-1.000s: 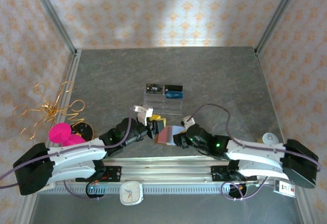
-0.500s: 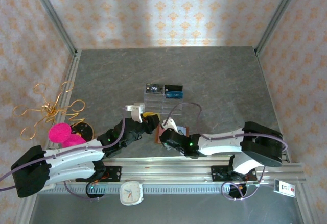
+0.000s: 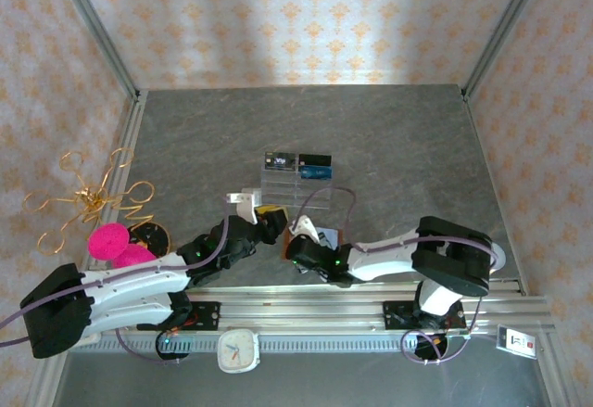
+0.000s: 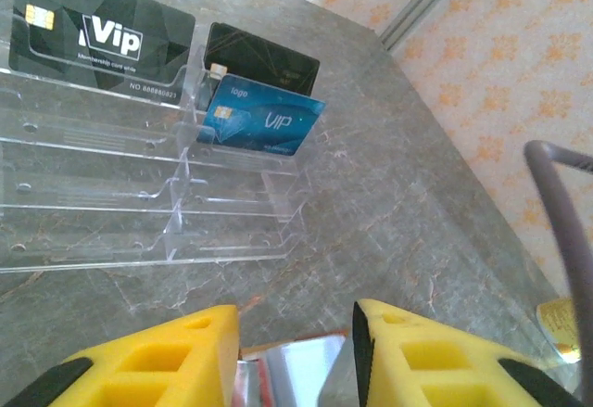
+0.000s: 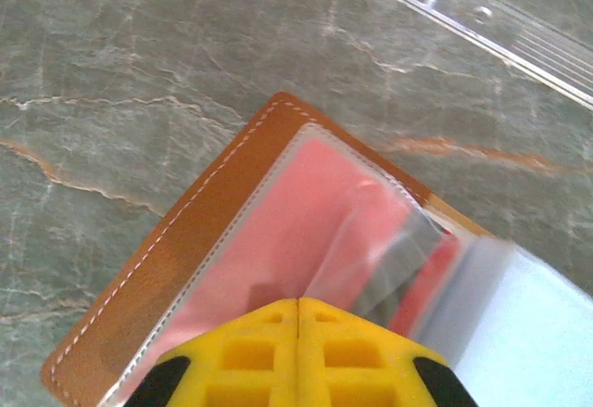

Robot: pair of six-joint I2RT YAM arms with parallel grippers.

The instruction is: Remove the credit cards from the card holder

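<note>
3 cards (image 4: pixel 264 120) in far rack (image 4: pixel 93 194); red card (image 5: pixel 306 231) left in wallet (image 5: pixel 176 249) — right gripper (image 5: pixel 298 310) closed over it, left gripper (image 4: pixel 296 328) half open, grip unclear.

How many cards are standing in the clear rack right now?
3. A black Vip card sits in the back-left slot, a second black card in the back-right slot, and a blue Vip card one tier in front of that. The rack's lower tiers look empty.

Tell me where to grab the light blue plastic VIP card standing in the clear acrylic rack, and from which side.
Pinch the light blue VIP card by its free top edge, coming from above. It stands in the clear acrylic rack, its lower edge sunk in the slot, and a black card stands close behind.
</note>
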